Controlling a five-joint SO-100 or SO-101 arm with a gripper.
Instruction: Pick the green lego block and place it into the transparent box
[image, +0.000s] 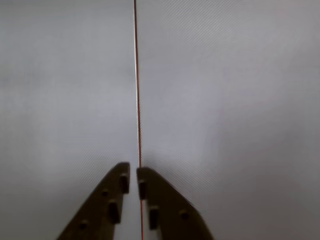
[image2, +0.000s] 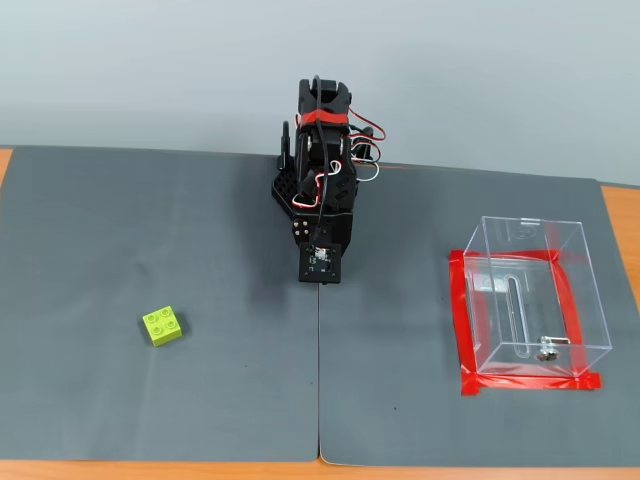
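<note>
- Grey mat (image2: 200, 400) covers the bench; a seam (image2: 319, 380) runs down its middle.
- One green lego block (image2: 162, 326) lies on the mat at left in the fixed view, untouched.
- One transparent box (image2: 530, 300), empty, sits inside a red tape outline (image2: 458, 320) at right.
- One gripper (image: 133, 172), jaws together, empty, folded at the rear.
- Risk: small block may slip or twist in an off-centre grasp; the box's thin rim could catch it.

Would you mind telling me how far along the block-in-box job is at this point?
Nothing looks done yet: the block sits on the mat at left in the fixed view, and the box at right is empty. The gripper is shut on nothing over the mat seam. Reaching, grasping, carrying and dropping all remain.
</note>
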